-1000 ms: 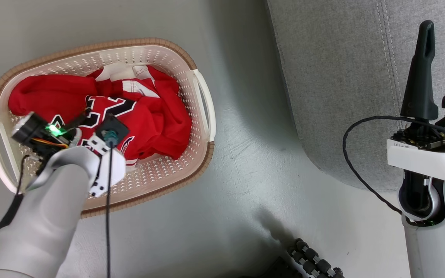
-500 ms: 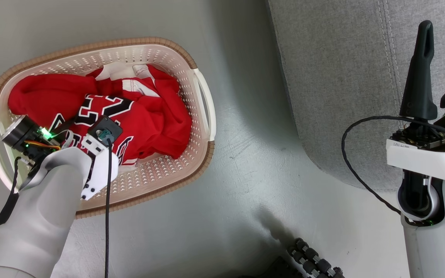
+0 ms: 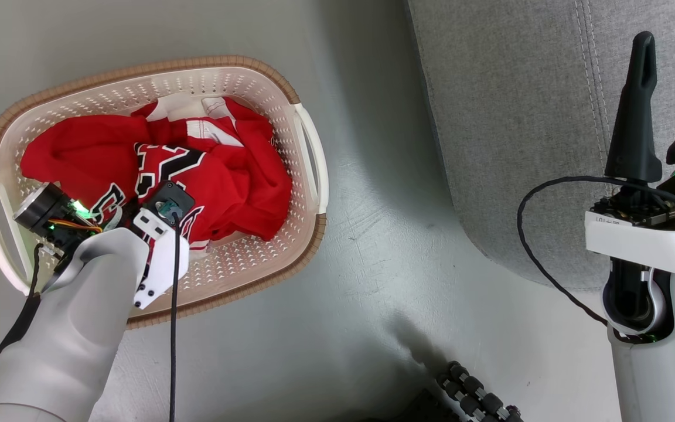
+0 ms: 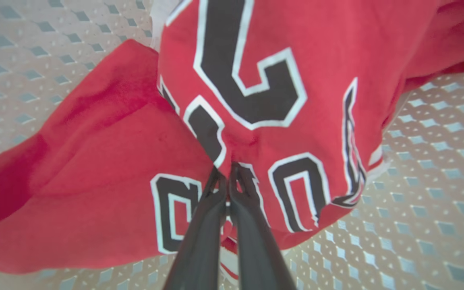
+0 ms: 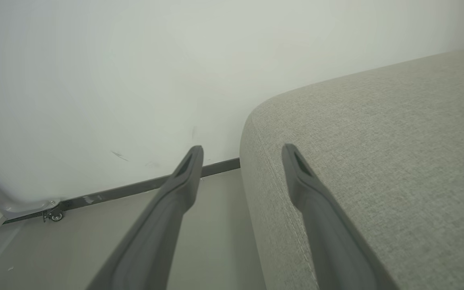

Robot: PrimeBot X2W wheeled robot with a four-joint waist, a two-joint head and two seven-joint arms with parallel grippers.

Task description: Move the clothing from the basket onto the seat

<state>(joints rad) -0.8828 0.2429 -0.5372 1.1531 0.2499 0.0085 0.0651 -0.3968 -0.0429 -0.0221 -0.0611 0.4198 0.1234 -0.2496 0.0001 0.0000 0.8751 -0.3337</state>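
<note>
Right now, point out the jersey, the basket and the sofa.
jersey (image 4: 256,106): left wrist view, on its black numeral.
basket (image 3: 109,97): head view, on the far perforated wall.
sofa (image 3: 519,117): head view, on the bare grey fabric.

Much of basket (image 3: 138,67) beneath clothing (image 3: 238,187)

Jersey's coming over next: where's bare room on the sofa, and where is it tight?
The sofa is bare from its rounded edge to the open right gripper. The floor strip between basket and sofa is free. Crowded: inside the basket, clothing bunched around the left gripper, shut on it.
</note>
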